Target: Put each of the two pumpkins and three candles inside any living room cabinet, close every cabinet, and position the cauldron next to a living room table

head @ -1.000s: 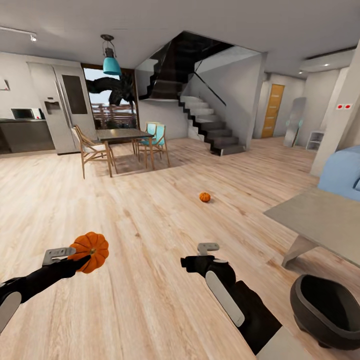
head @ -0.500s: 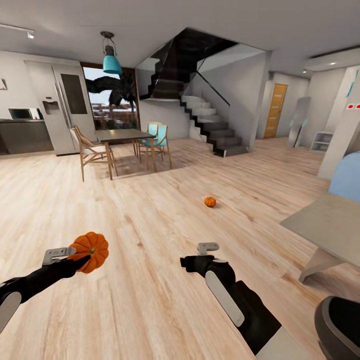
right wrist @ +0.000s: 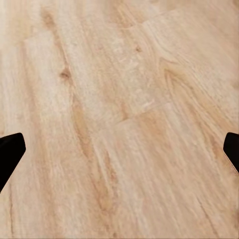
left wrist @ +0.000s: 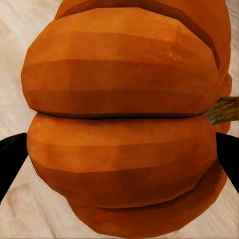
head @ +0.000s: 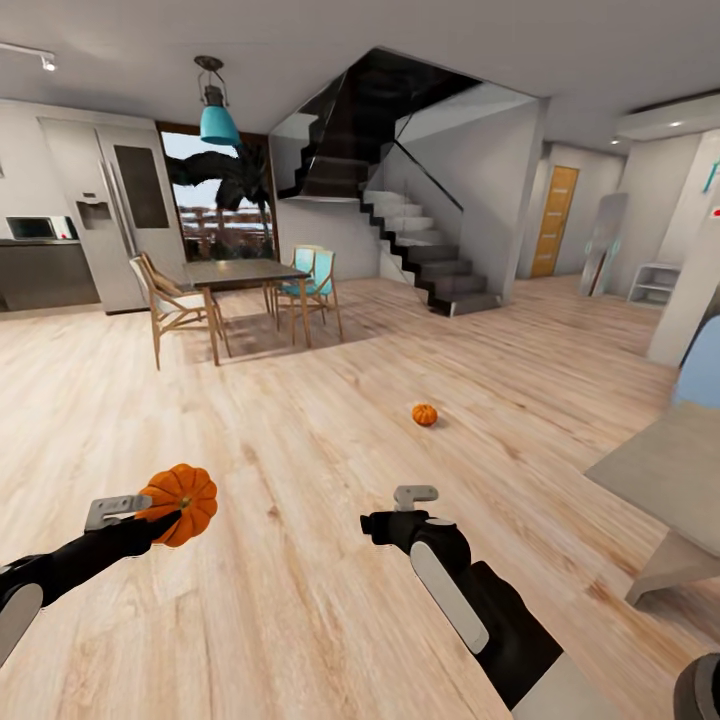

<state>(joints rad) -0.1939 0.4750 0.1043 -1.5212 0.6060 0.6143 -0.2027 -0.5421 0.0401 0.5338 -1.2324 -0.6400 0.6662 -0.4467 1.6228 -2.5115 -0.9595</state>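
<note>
One pumpkin [head: 181, 503] sits clamped in the left tool [head: 150, 512], that arm stretched forward low over the wood floor [head: 300, 450], while a second pumpkin [head: 425, 414] lies on the floor ahead of the right tool [head: 413, 500], whose fingers stand apart.

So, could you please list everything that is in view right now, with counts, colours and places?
pumpkins: 2, orange; one held in the left pincer, one on the floor ahead
coffee table: 1, grey, right edge of the head view
cauldron: 1, dark, bottom right corner, mostly cut off
dining table: 1, dark top, far left
chairs: 3 at least, wood and teal, around it
fridge: 1, grey, far left wall
staircase: 1, dark, centre back
pendant lamp: 1, teal
door: 1, orange, far right
floor: light wood
left pincer: shut on a pumpkin
right pincer: open, holding nothing
</note>
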